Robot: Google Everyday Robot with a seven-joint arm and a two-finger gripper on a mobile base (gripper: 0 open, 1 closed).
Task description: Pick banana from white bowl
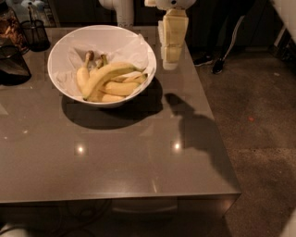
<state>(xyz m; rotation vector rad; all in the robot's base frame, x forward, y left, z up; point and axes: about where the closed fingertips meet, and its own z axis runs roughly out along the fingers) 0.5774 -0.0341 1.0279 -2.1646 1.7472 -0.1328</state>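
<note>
The white bowl stands on the far left part of the grey table, lined with crumpled white paper. In it lies the banana, long and curved, resting across several shorter bananas, one with a brown stem. My gripper hangs from the pale arm above the table, just right of the bowl's rim and above the table surface. It holds nothing that I can see.
Dark glass containers and a black mesh cup stand at the table's far left. The table's right edge drops to a speckled floor. A white post stands behind the bowl.
</note>
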